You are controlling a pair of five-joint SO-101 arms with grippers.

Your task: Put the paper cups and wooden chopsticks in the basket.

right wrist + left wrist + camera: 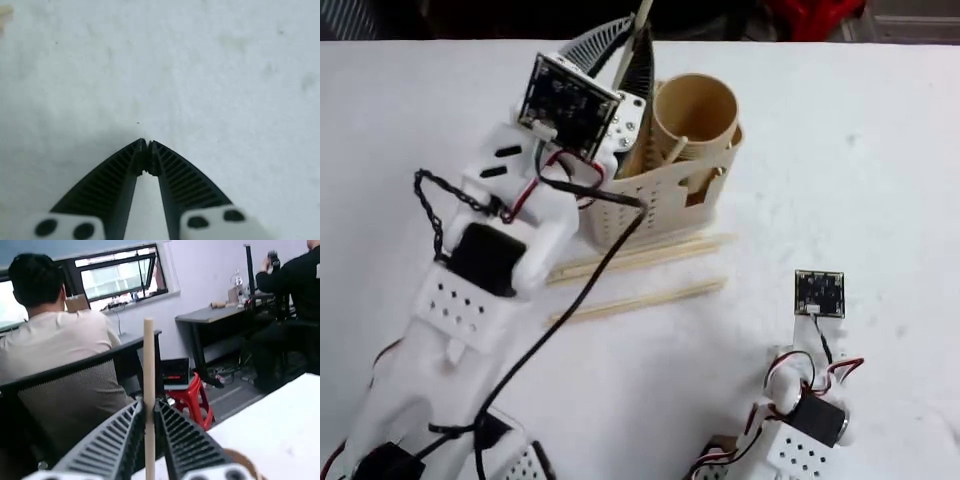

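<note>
The basket (665, 205) is a cream plastic tub with rows of small holes in its wall, standing on the white bench (860, 150). Inside it a tan paper cup (695, 110) lies tilted, its round mouth turned upward and its ribbed side resting against the basket's rim. A wooden stick (658, 160) leans inside the basket just beside the cup. The left gripper (625, 55) hangs over the basket's far corner, clamped on a pale wooden chopstick (642, 18) that rises from between the black ribbed fingers. In the left wrist view that held chopstick (149, 355) stands upright, smooth and round, a light straw colour, with the left gripper (149, 405) pressed against it from both sides. On the bench just beside the basket's near wall lies the first set of chopsticks (640, 256), long, thin and pale, roughly parallel to that wall. The second set of chopsticks (638, 300) lies a little farther from the basket, at much the same angle and apart from the first. The right arm (808, 425) sits well apart from the basket, and the right gripper (146, 145) is closed on nothing, its tips touching over bare bench.
</note>
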